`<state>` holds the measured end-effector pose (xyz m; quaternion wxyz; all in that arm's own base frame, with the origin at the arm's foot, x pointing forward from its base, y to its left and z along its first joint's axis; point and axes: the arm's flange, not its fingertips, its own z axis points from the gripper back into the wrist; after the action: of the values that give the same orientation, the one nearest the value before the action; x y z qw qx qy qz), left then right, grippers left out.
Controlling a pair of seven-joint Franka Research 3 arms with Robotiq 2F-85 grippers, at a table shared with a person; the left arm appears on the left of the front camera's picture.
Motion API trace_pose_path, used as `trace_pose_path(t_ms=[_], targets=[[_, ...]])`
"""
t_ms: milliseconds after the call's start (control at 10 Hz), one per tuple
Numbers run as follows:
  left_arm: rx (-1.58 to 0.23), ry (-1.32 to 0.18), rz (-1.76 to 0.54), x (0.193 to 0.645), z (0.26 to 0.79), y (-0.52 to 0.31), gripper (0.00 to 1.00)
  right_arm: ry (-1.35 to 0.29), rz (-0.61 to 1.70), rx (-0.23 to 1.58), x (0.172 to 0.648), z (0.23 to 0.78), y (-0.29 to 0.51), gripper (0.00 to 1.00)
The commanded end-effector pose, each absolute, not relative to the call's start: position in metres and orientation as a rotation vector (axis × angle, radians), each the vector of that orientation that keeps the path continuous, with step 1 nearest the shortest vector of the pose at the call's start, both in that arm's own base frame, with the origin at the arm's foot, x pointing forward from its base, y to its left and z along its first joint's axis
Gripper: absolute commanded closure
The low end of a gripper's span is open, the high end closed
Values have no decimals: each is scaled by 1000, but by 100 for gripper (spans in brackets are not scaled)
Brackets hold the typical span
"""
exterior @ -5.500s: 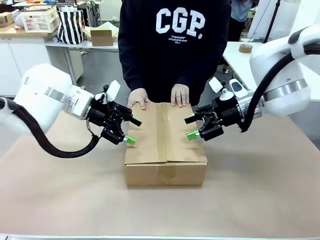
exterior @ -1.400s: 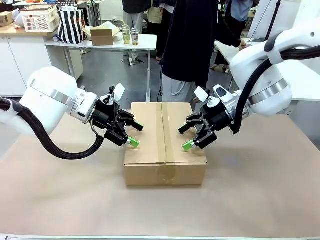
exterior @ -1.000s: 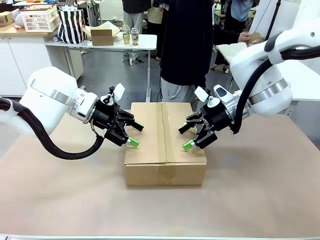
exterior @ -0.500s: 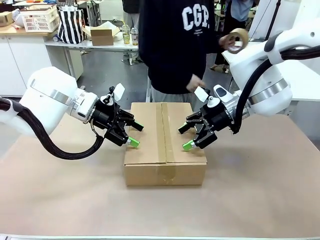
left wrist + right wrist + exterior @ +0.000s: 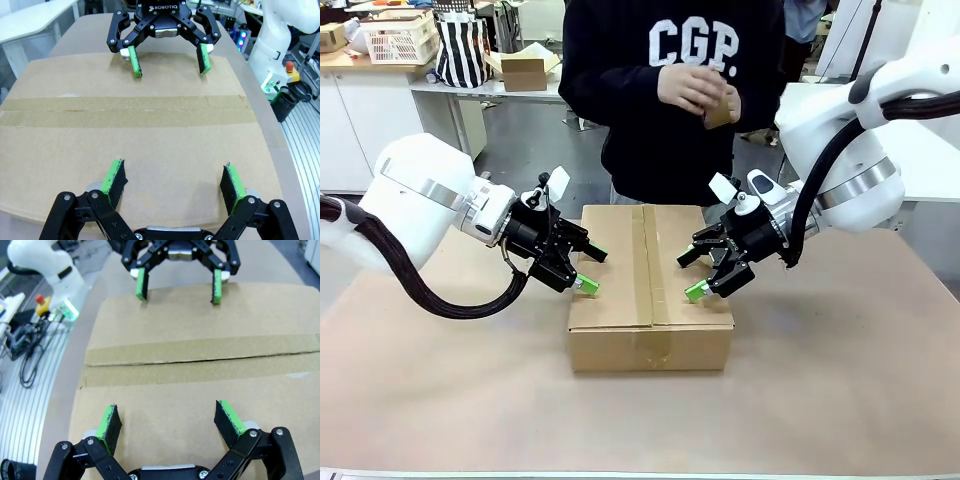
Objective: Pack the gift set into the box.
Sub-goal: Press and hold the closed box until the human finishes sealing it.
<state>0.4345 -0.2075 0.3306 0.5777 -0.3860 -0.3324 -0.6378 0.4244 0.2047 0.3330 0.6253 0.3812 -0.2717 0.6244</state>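
- The left gripper [image 5: 588,270] is spread wide and holds nothing, its green pads [image 5: 582,285] over the left half of the box [image 5: 630,300].
- The right gripper [image 5: 690,274] is also spread and empty, over the right half, facing the left one across the taped seam [image 5: 642,262].
- The box sits closed in the middle of the table [image 5: 840,390].
- Behind it, a person's 2 hands [image 5: 692,88] hold a small brown object [image 5: 719,112] at chest height.

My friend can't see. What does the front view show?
A closed brown box sits on the table, with the open left gripper and open right gripper at its top, either side of the seam. Behind it a person holds a small brown object.
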Motion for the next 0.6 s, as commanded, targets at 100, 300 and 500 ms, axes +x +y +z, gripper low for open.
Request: trace_pose_path(t_ms=[100, 300, 500], targets=[[-905, -778, -1488, 434, 329, -207, 0, -637, 1430, 866, 423, 329, 205, 0], [-905, -778, -1488, 434, 329, -207, 0, -637, 1430, 866, 423, 329, 205, 0], [-905, -778, -1488, 434, 329, -207, 0, -637, 1430, 866, 423, 329, 205, 0]])
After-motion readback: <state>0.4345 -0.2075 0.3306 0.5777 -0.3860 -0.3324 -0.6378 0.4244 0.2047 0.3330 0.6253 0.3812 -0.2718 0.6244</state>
